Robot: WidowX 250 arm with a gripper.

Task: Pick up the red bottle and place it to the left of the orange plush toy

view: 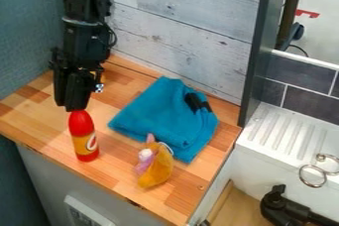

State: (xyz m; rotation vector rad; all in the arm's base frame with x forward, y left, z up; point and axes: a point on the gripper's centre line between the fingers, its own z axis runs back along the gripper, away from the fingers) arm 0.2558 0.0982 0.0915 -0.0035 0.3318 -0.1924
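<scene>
The black gripper [74, 102] hangs down at the left over the wooden counter, its lower end right at the top of a red bottle. The bottle [83, 136] stands upright and has an orange and yellow label; whether the gripper touches it, I cannot tell. Right of the bottle lies a folded blue cloth [162, 116] with a black marking near its right side. An orange plush toy [157, 170] with a pink and white part sits in front of the cloth, close to its lower corner.
The wooden counter [189, 195] ends at a front edge and at a right edge beside a white sink [265, 138]. Metal rings [312, 176] and a black object [281, 207] are at the lower right. A whitewashed plank wall [179, 36] stands behind the counter, a blue-grey panel at left.
</scene>
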